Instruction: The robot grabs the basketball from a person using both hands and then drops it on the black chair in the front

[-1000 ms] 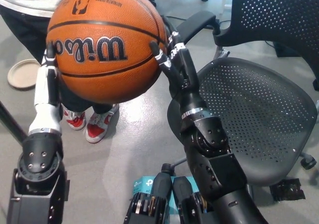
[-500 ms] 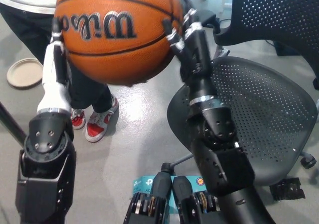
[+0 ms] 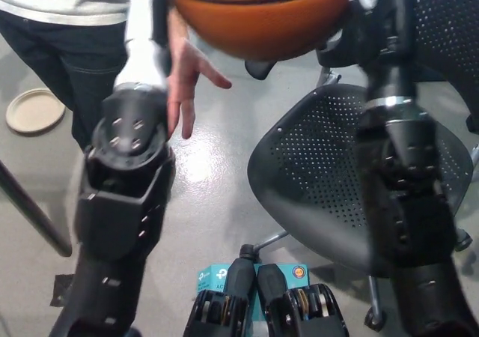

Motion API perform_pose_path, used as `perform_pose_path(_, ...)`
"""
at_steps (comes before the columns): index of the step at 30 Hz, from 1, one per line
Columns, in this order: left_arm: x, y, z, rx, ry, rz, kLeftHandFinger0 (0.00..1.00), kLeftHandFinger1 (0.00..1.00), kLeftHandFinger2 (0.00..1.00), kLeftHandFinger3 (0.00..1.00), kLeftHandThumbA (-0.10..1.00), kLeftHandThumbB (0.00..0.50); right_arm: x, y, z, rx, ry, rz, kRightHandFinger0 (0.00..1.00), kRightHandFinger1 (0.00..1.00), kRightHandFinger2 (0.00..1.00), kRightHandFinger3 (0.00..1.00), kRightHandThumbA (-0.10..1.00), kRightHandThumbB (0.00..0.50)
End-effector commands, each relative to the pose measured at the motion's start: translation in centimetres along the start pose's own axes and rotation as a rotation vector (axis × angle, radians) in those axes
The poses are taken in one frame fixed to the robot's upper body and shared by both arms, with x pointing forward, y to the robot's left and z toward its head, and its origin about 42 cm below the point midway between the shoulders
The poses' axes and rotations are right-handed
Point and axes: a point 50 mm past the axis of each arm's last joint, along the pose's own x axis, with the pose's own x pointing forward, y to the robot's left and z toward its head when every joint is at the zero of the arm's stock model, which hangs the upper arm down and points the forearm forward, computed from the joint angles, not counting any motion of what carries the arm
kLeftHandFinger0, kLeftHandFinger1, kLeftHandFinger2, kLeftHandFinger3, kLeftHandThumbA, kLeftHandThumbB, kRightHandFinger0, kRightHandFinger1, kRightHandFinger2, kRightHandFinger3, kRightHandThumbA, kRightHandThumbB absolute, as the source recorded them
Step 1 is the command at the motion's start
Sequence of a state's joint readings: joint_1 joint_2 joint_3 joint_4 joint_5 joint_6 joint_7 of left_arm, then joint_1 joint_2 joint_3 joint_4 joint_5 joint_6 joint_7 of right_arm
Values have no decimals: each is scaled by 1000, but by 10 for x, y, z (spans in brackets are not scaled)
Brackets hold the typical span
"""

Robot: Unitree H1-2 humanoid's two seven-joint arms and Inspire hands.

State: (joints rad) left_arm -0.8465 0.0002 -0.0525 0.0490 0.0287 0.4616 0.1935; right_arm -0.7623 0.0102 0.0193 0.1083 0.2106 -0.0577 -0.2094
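Basketball held high between both robot hands, over the front edge of the black chair.

Head view: the basketball [image 3: 258, 15] sits at the top of the frame, its upper part cut off. The white left hand [image 3: 146, 22] presses flat against its left side and the black right hand [image 3: 367, 11] against its right side, so the two grasp the ball between them. The black chair [image 3: 329, 180] stands below and to the right, its perforated seat bare. A person's hand [image 3: 187, 75] hangs open just beside the left forearm, clear of the ball. A round tan plate [image 3: 34, 110] lies on the floor at far left.
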Motion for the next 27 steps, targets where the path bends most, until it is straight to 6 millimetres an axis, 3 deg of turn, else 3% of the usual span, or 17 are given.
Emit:
perform_pose_path(1, 9, -97, 54, -23, -121, -316, 1000, 1000, 1000, 1000, 1000, 140, 19, 42, 23, -14, 3, 197, 1000, 1000, 1000, 1000, 1000, 193)
perform_pose_path(2, 12, -106, 51, -26, -112, -331, 1000, 1000, 1000, 1000, 1000, 149, 19, 34, 21, -12, 4, 179, 1000, 1000, 1000, 1000, 1000, 171)
perform_pose_path(4, 19, -126, 43, -32, -82, -359, 1000, 1000, 1000, 1000, 1000, 158, 19, 14, 17, -50, 45, 129, 1000, 1000, 1000, 1000, 1000, 206)
perform_pose_path(7, 28, -153, 32, -46, -34, -401, 1000, 1000, 1000, 1000, 1000, 177, 18, -14, 12, -56, 88, 65, 1000, 1000, 1000, 1000, 1000, 219)
perform_pose_path(9, 33, -165, 29, -91, -43, -415, 1000, 1000, 1000, 1000, 1000, 119, 20, -25, 11, -40, 99, 54, 1000, 1000, 1000, 1000, 1000, 188)
perform_pose_path(11, 39, -176, 27, -96, -25, -424, 1000, 1000, 1000, 1000, 1000, 116, 21, -35, 11, -51, 143, 38, 1000, 1000, 1000, 1000, 1000, 218)
perform_pose_path(14, 45, -193, 21, -70, 6, -452, 1000, 1000, 1000, 1000, 1000, 138, 20, -53, 4, 25, 151, -42, 1000, 1000, 1000, 1000, 1000, 199)
perform_pose_path(15, 46, -197, 18, -73, 24, -458, 1000, 1000, 1000, 1000, 1000, 151, 21, -58, 1, 11, 157, -52, 1000, 1000, 1000, 1000, 1000, 214)
perform_pose_path(20, 52, -205, 1, -19, 70, -472, 1000, 1000, 1000, 1000, 1000, 139, 19, -72, -15, 5, 182, -66, 1000, 1000, 1000, 1000, 1000, 150)
perform_pose_path(22, 52, -211, -7, -5, 102, -484, 1000, 1000, 1000, 1000, 1000, 133, 15, -79, -23, -11, 204, -76, 1000, 1000, 1000, 1000, 1000, 162)
perform_pose_path(27, 49, -215, -27, 38, 160, -505, 1000, 1000, 1000, 1000, 1000, 170, 5, -91, -42, 50, 241, -116, 1000, 1000, 1000, 1000, 1000, 161)
